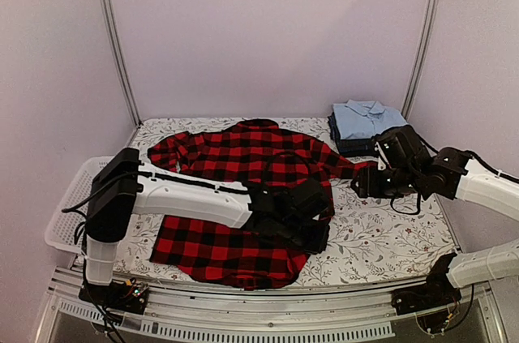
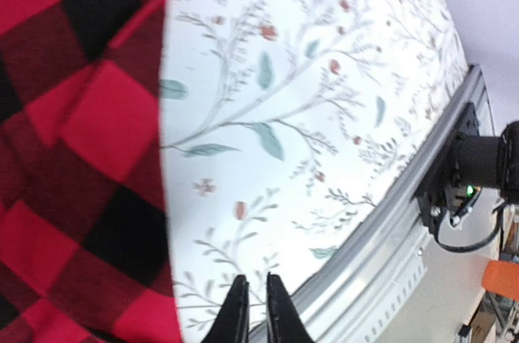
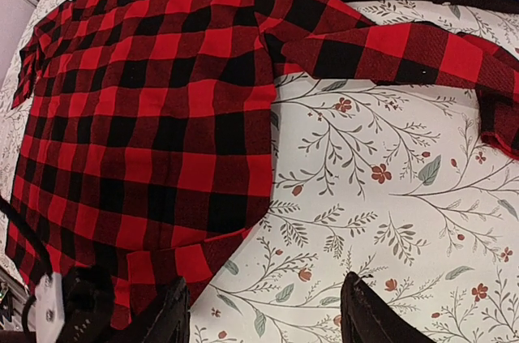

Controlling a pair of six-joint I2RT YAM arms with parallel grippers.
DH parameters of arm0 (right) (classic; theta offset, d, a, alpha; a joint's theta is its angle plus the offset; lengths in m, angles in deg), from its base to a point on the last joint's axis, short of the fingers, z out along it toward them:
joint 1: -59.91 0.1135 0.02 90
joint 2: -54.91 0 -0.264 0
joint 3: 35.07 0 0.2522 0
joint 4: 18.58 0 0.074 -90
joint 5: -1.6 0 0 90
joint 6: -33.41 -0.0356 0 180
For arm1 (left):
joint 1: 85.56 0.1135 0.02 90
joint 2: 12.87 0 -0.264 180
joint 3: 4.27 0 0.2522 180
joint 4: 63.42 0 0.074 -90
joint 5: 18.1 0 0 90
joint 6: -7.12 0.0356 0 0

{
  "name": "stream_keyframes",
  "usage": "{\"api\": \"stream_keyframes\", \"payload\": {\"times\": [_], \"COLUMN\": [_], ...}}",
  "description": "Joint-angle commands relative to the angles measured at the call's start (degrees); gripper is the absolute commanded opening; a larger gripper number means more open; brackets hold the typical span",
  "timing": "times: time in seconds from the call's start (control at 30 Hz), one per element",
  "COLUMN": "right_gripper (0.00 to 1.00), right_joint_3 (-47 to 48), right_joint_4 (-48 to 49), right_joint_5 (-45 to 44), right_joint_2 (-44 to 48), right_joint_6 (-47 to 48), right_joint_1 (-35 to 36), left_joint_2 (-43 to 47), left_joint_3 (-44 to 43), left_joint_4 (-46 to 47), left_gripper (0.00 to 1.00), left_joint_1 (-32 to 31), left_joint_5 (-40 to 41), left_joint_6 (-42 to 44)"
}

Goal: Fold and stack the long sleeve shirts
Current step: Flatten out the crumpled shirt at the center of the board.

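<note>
Two thin black fingertips (image 2: 235, 310) of the left gripper (image 2: 257, 310) stand almost together with only a slit between them. No cloth shows in that slit. They hang over the floral tablecloth (image 2: 324, 116), just beside the right-hand edge of the red-and-black buffalo-check shirt (image 2: 73, 156). That spot suggests they are there to take this side edge and carry it in over the body.

The right gripper (image 3: 268, 319) is partly open and empty. It hovers above bare tablecloth between the shirt's body and its outstretched right sleeve (image 3: 405, 51), most likely so the sleeve can be drawn in next.

From above, the shirt (image 1: 243, 156) lies spread flat across the middle of the table with its collar toward the far side. It is not folded yet, so the task looks to be at an early stage for this garment.

At the far right corner sits the stack of folded shirts (image 1: 357, 144), a light blue shirt (image 1: 362, 118) on top of dark ones. It is at the edge of the folding area, probably to keep that area free. A white mesh basket (image 1: 69, 205) sits off the left edge.
</note>
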Motion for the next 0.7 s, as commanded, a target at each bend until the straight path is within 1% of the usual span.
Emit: {"api": "stream_keyframes", "payload": {"times": [0.0,0.07,0.13,0.2,0.23,0.33,0.43,0.57,0.67], "right_gripper": [0.62,0.62,0.62,0.62,0.62,0.62,0.63,0.63,0.63], "right_joint_3": [0.79,0.15,-0.62,-1.01,-1.08,-1.38,-1.86,-1.92,-1.96], "right_joint_4": [-1.93,-2.22,-2.11,-2.15,-2.1,-2.14,-1.77,-1.64,-1.58], "right_joint_5": [-0.1,0.24,0.5,0.95,1.08,1.24,1.25,1.41,1.47], "right_joint_2": [1.71,2.4,3.21,3.65,3.61,3.33,3.53,3.63,3.58], "right_joint_6": [0.23,-0.04,-0.36,-0.45,-0.48,-0.43,-0.41,-0.19,-0.06], "right_joint_1": [0.18,0.16,0.16,0.16,0.18,0.19,0.18,0.16,0.2], "left_joint_2": [-5.03,-6.8,-7.35,-6.1,-5.02,-1.36,1.06,2.22,1.44], "left_joint_3": [-3.88,-5.47,-6.74,-5.99,-5.05,-1.75,0.26,2.42,2.27], "left_joint_4": [1.87,1.94,0.59,-1.29,-2.24,-4.83,-8.94,-11.18,-12.07], "left_gripper": [0.06,0.03,0.03,0.08,0.12,0.2,0.25,0.28,0.32], "left_joint_1": [-3.72,-5.02,-6.18,-6.56,-6.41,-4.74,-2.84,0.08,2.41], "left_joint_5": [-5.45,-7.31,-6.35,-2.62,-0.46,5.37,9.39,11.7,12.18], "left_joint_6": [3.18,3.8,3.75,1.91,0.25,-4.12,-7.93,-9.87,-9.86]}}
